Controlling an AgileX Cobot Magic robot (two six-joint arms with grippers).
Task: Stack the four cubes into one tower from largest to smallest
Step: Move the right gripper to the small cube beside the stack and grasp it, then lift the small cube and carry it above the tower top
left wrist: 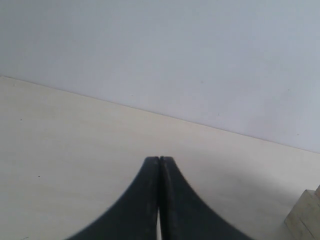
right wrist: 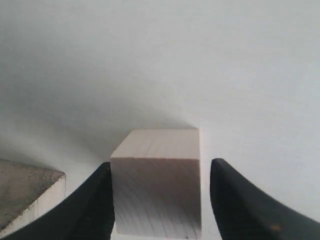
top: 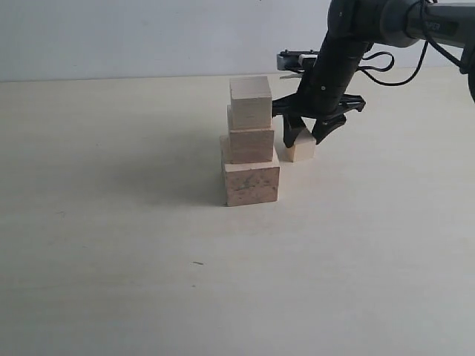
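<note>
Three pale wooden cubes stand stacked in the exterior view: the largest (top: 251, 185) with darker grain marks at the bottom, a mid-sized one (top: 251, 144) on it, and a smaller one (top: 251, 102) on top. The smallest cube (top: 295, 148) rests on the table just right of this tower. My right gripper (top: 306, 139) straddles it from above, open. In the right wrist view the smallest cube (right wrist: 157, 190) sits between the fingers of my right gripper (right wrist: 161, 165): one finger is against its side, the other stands a little apart. My left gripper (left wrist: 159, 159) is shut on nothing.
The pale tabletop (top: 111, 245) runs back to a white wall (top: 111, 37). A corner of a tower block (right wrist: 25, 195) shows beside the right gripper's finger. A wooden block's edge (left wrist: 306, 220) shows at the border of the left wrist view.
</note>
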